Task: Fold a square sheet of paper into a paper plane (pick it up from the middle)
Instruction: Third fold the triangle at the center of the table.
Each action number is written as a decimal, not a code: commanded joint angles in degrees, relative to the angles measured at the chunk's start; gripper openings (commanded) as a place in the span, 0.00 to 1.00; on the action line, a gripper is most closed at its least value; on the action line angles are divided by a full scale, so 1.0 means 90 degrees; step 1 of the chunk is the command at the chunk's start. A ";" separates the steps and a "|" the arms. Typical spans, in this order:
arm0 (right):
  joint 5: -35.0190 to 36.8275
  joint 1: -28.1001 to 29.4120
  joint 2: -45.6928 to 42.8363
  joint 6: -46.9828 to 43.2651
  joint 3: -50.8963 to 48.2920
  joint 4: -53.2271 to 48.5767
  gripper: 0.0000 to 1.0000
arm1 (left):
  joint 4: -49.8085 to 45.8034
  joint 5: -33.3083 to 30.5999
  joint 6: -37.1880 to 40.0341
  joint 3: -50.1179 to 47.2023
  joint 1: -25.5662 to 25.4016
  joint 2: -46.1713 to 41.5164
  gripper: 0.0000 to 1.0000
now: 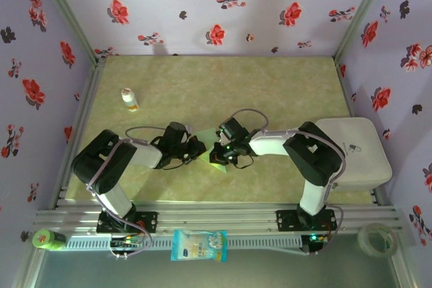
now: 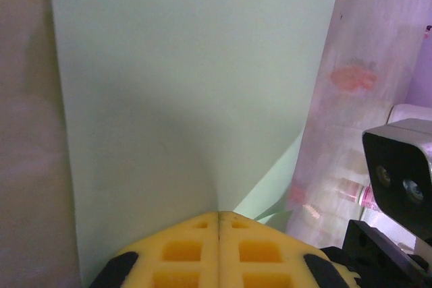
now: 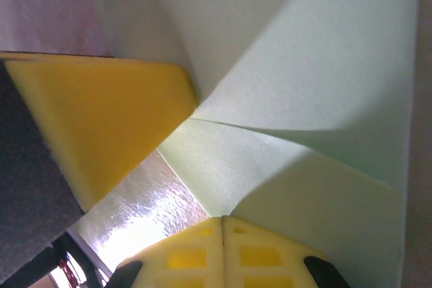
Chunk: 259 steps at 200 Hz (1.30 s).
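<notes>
From above, the left claw [image 1: 197, 150] and the right claw [image 1: 217, 152] meet tip to tip at the middle of the desk [image 1: 270, 92]. The square sheet of paper [image 1: 217, 166] is caught between them, a pale green corner poking out toward 6 o'clock. How far either claw is open cannot be told from this height. A small white bottle [image 1: 129, 100] stands well apart at 10 o'clock from the claws. A white box [image 1: 354, 153] sits at 3 o'clock by the desk's edge. A white-and-blue packet [image 1: 199, 245] lies at 6 o'clock on the front rail.

In the left wrist view, the left claw [image 2: 219, 224] has its yellow pads [image 2: 182, 251] pressed flat together, no gap at the seam. The square sheet of paper [image 2: 189, 99] rises from that seam toward 12 o'clock, pinched at its near edge. A fold curls off at 4 o'clock. The other arm's camera housing [image 2: 401, 173] sits at 3 o'clock.

In the right wrist view, the right claw [image 3: 223, 224] likewise has its pads [image 3: 185, 257] closed tight, with the square sheet of paper [image 3: 324, 99] gripped at the seam and spreading toward 1 o'clock, creased across the middle. A yellow pad of the left claw [image 3: 101, 119] touches the sheet at 10 o'clock. A glossy strip of desk [image 3: 142, 214] shows at 8 o'clock.
</notes>
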 commanded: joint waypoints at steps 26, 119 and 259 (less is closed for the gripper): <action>0.0437 0.0059 -0.0618 -0.0298 -0.0487 -0.0707 0.03 | -0.0930 -0.0435 0.0300 -0.0057 -0.0017 0.0312 0.00; 0.0038 0.0091 -0.1379 0.0632 -0.0870 0.0968 0.04 | -0.0989 -0.0417 0.0375 -0.0034 -0.0011 0.0292 0.00; 0.0570 0.0258 -0.0745 0.0393 -0.1092 0.0632 0.05 | -0.0907 -0.0298 0.0417 0.0071 -0.0013 0.0511 0.00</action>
